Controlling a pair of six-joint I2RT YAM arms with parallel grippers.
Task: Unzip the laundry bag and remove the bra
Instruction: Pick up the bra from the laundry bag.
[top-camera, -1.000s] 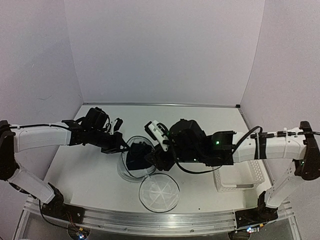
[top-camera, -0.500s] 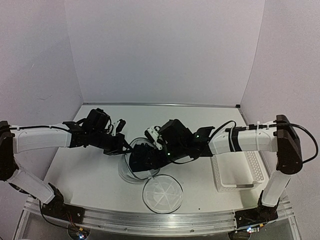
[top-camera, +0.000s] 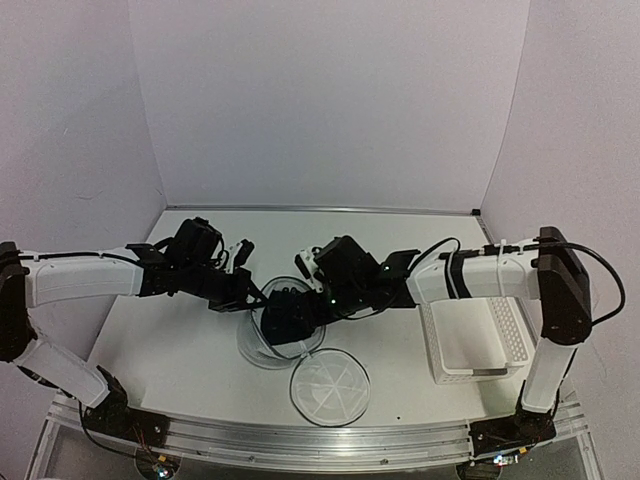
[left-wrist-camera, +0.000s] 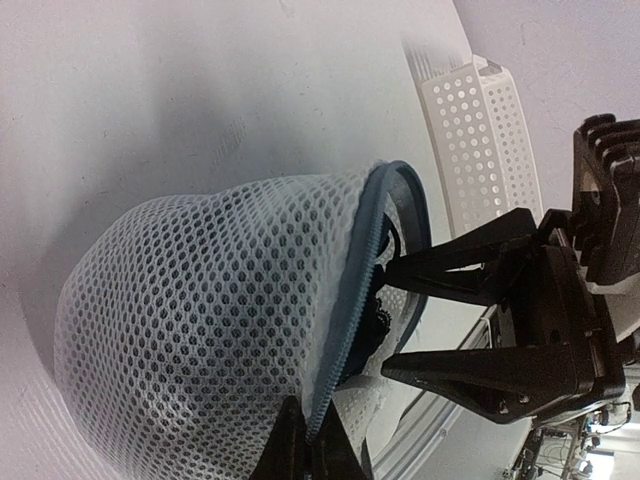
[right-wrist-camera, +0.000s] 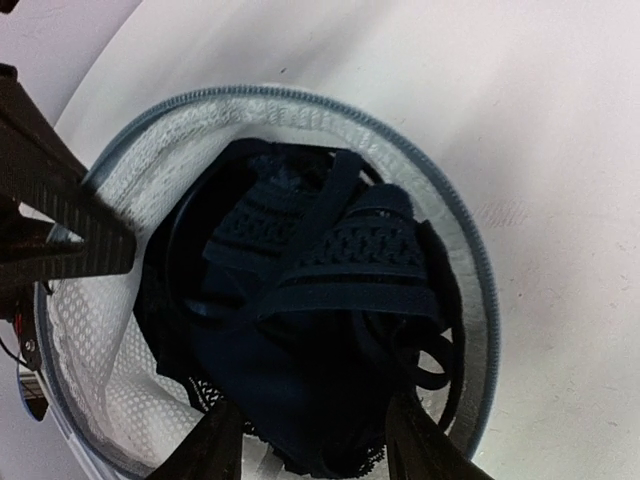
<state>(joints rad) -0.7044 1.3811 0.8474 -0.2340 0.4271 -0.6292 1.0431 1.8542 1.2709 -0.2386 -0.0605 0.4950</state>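
Note:
The laundry bag (top-camera: 262, 342) lies open at the table's middle, a white mesh cylinder with a blue zipper rim (left-wrist-camera: 365, 250). Its round lid panel (top-camera: 329, 388) hangs open in front of it. The dark navy bra (right-wrist-camera: 320, 320) is bunched inside the bag's mouth and also shows in the top view (top-camera: 283, 318). My left gripper (left-wrist-camera: 312, 442) is shut on the bag's zipper rim, at the bag's left edge in the top view (top-camera: 250, 297). My right gripper (right-wrist-camera: 315, 425) is open inside the mouth, its fingers (right-wrist-camera: 215, 448) either side of the bra.
A white perforated plastic basket (top-camera: 500, 350) stands at the right, next to the right arm; it also shows in the left wrist view (left-wrist-camera: 470, 130). The table's front edge runs just below the lid panel. White walls close the back and sides.
My right gripper has moved left and down into the bag's mouth, over the bra. The lid panel has slid slightly right. My left gripper has kept its hold on the rim.

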